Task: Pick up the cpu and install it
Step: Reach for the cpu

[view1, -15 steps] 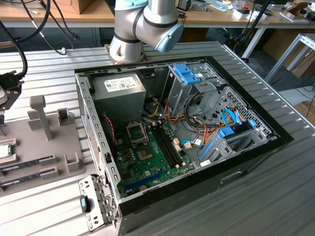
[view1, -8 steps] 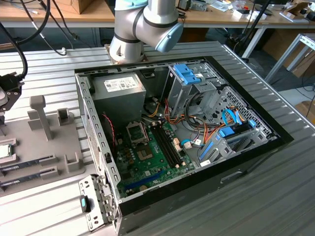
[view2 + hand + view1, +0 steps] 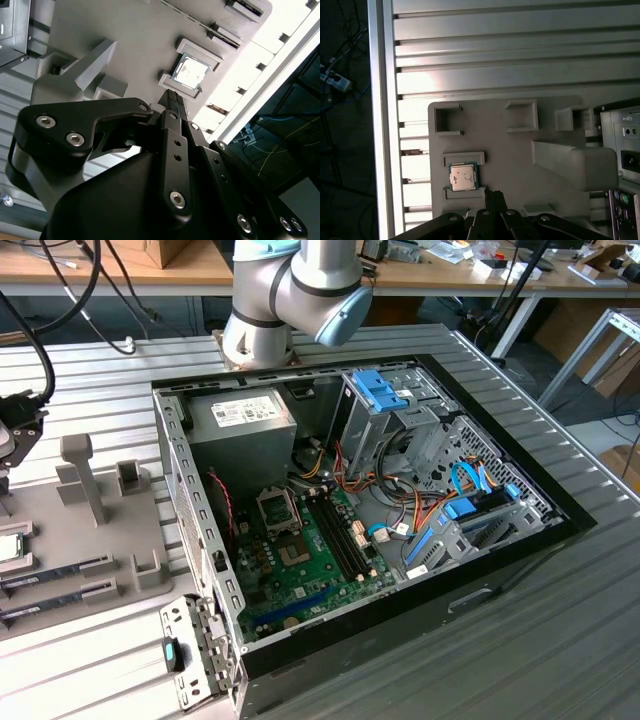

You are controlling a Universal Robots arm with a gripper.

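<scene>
In the exterior view, the arm bends over the far side of the open computer case toward the exterior view's left. The cpu lies flat on the grey tray, cut by the frame edge there and well apart from the socket on the green board. The slatted desk lies bare on the case's other side.

In the second wrist view, the fingers are together, with nothing between them. Their tip is just beside one edge of the cpu and does not cover it. How high they hang above the tray cannot be told. The dark links of the hand hide much of the tray.

In the first wrist view, the cpu sits in a shallow seat between two raised lips. The fingers are near one of its corners and apart from it. The desk's edge rail runs close by on the cpu's other side. A thick post stands on the tray beyond the fingers. The case's back panel is cut off at the frame edge.
</scene>
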